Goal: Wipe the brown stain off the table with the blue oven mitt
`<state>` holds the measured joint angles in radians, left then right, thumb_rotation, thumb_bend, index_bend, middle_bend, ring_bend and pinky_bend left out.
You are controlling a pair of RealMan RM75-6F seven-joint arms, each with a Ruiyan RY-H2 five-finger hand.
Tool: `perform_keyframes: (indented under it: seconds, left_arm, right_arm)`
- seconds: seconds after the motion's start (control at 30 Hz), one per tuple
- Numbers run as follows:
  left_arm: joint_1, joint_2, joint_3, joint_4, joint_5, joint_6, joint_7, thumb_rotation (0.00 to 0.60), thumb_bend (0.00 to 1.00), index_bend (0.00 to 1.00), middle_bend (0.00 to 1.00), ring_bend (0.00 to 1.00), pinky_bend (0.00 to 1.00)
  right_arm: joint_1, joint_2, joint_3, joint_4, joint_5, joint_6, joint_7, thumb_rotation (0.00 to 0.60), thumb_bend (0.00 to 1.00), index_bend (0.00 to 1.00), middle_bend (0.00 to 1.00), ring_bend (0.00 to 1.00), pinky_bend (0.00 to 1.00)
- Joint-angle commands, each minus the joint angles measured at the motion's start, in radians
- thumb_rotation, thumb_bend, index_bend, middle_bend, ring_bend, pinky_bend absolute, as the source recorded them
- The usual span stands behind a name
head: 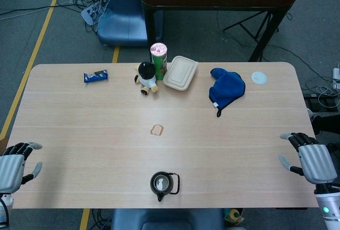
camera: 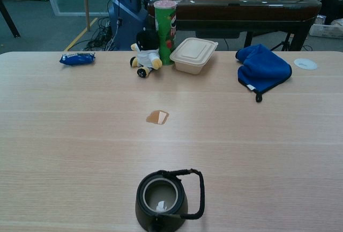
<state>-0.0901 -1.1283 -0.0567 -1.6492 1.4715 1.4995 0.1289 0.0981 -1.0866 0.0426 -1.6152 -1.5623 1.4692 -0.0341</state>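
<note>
While both hands sit at the lower corners of the head view, the wooden table carries the following items.

Item: blue oven mitt, upper right of the frame, lying flat with its hanging loop pointing toward the near edge; nothing touches it.

Item: brown stain, near the middle of the frame, well apart from the mitt and from both hands.

Item: white disc, just right of the mitt, near the far edge.

Item: tan lidded food box, upper centre, closed.

Item: green snack can, upright, just left of the box.

Item: small plush toy, black and white, in front of the can and beside it.

Item: blue snack packet, upper left, lying flat.

Item: dark kettle, lower centre, lid off in the chest view, handle folded to its right.

Item: left hand, lower left corner at the table's edge, fingers spread and slightly curled, holding nothing.

Item: right hand, lower right corner at the table's edge, fingers spread apart, holding nothing.

Neither hand appears in the chest view.
</note>
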Motion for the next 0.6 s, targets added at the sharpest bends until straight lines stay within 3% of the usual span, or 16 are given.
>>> perform_keyframes:
  seconds: [0.03, 0.6]
  left_arm:
    - [0.000, 0.001, 0.001, -0.001, 0.000, 0.000, 0.001, 0.600, 0.30, 0.35, 0.32, 0.26, 0.26]
    - [0.008, 0.004, 0.004, -0.008, 0.011, 0.015, 0.001, 0.600, 0.30, 0.35, 0.32, 0.26, 0.26]
  right_arm:
    - [-0.001, -0.001, -0.001, 0.002, 0.000, 0.001, 0.002, 0.600, 0.32, 0.31, 0.35, 0.28, 0.40]
    - [0.001, -0.006, 0.003, 0.014, 0.012, -0.001, 0.003, 0.600, 0.32, 0.31, 0.35, 0.28, 0.40]
